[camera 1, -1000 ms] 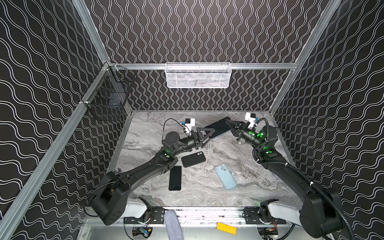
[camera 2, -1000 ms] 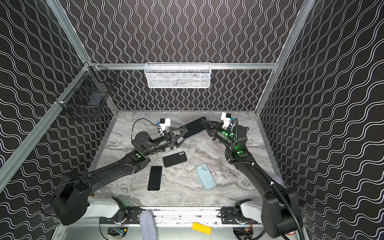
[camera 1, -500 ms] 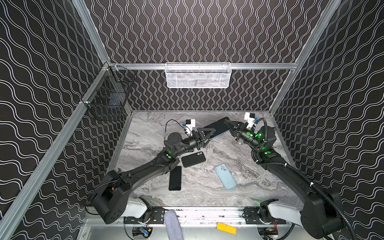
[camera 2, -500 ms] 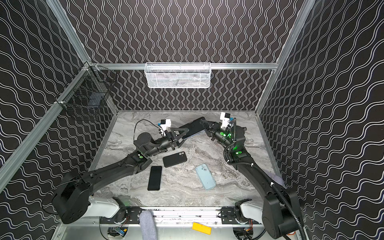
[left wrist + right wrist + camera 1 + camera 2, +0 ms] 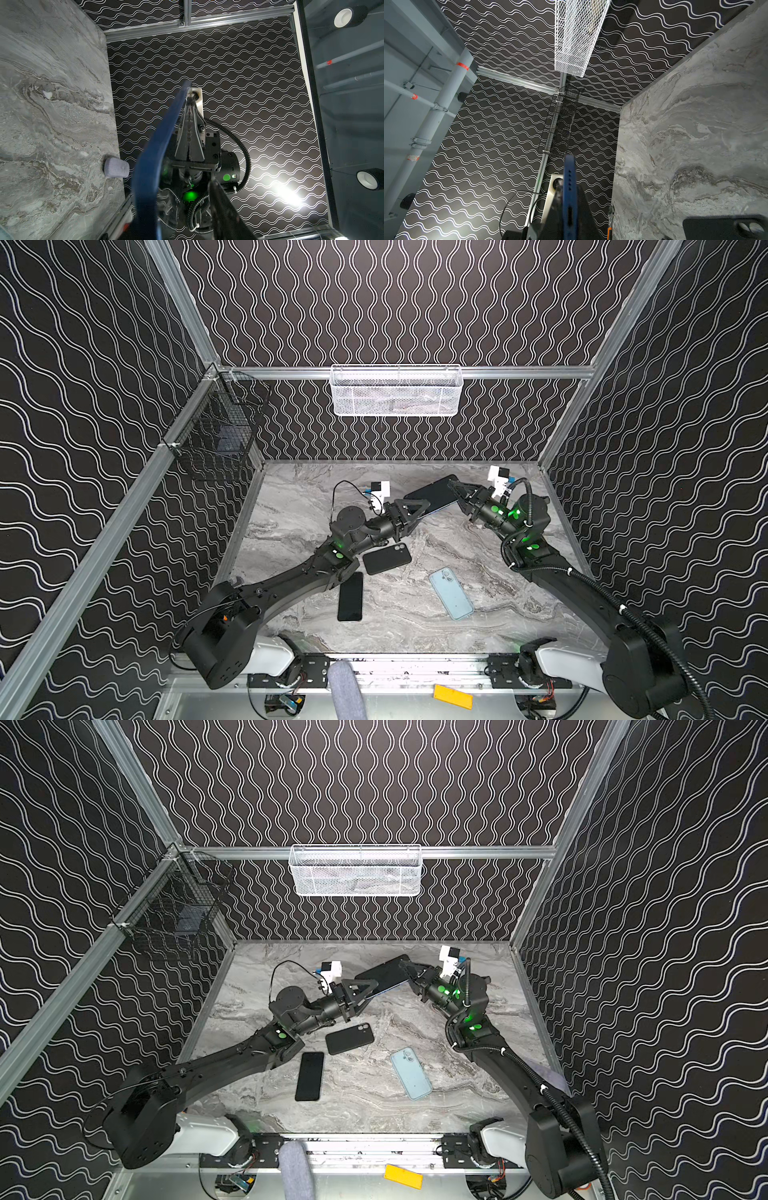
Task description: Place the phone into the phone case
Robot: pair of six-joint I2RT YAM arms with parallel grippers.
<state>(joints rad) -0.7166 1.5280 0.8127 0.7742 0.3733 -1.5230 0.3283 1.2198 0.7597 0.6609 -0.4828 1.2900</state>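
Near, lower centre of both top views: black phone [image 5: 350, 596], lying flat on the marble table [image 5: 291, 506], well apart from either gripper. Probably handling stiff, glassy and slippery (a drop risk), so best being taken by the long edges.

To its right: pale blue slab [image 5: 451, 592], lying flat, lens end up-frame; phone or case, not telling which.

Just above: black case [image 5: 386, 559], lying untouched, below the left gripper [image 5: 417, 512] in frame.

Far, upper centre: navy case [image 5: 432, 497], hanging tilted clear of the table, bridging both grippers. Probably light, with a soft bendable rim, so calling for holds at the short ends. Not showing whether a phone is seated inside.

At its upper-right end: right gripper [image 5: 454, 489], pinching fully closed on the rim.

At its lower-left end: left gripper, straddling the case, jaws partway in and still closing; not yet clamping.
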